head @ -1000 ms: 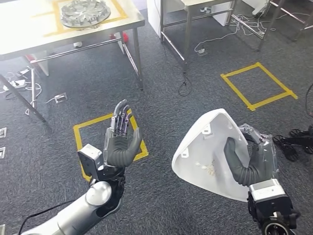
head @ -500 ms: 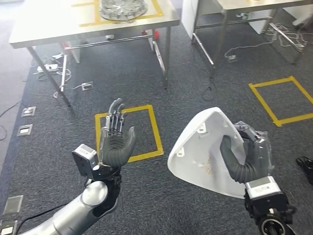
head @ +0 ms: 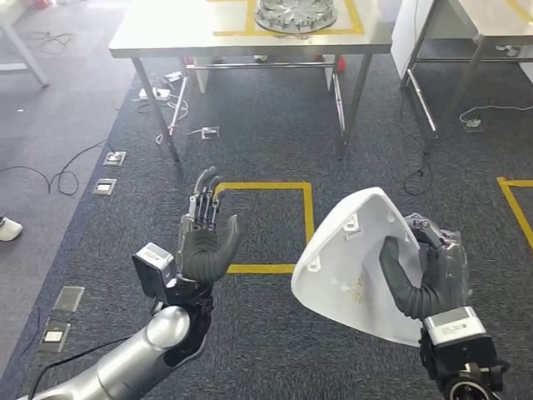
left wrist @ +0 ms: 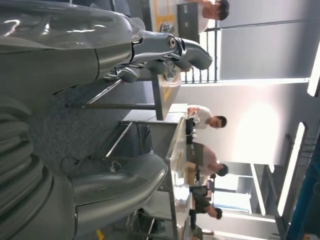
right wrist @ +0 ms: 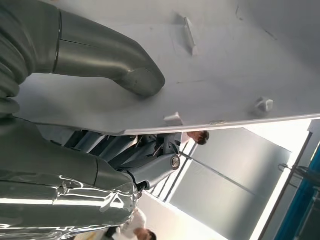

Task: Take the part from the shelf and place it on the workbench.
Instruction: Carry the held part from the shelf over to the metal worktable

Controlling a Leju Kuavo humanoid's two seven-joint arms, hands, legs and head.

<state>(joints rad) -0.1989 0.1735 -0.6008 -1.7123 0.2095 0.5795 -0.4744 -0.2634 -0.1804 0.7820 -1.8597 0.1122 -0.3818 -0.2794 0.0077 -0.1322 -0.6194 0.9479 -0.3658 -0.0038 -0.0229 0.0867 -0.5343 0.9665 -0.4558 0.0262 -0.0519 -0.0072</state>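
The right hand [head: 434, 271] grips a white part [head: 352, 258] for carrying to the table [head: 188, 37]; the left hand [head: 204, 246] is raised, empty, fingers apart.

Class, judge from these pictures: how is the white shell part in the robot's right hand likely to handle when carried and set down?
The white shell part probably stays stiff: it keeps its curve though the right hand grips one edge. It seems light for its size, being a thin wall. Its smooth surface may slip, and the domed shape might rock when set down.

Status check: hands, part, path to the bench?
Right hand grips white shell part, thumb on its inner face. Left hand raised, open, empty. Workbench ahead, round metal disc on it. Carpet between shows floor sockets and cables.
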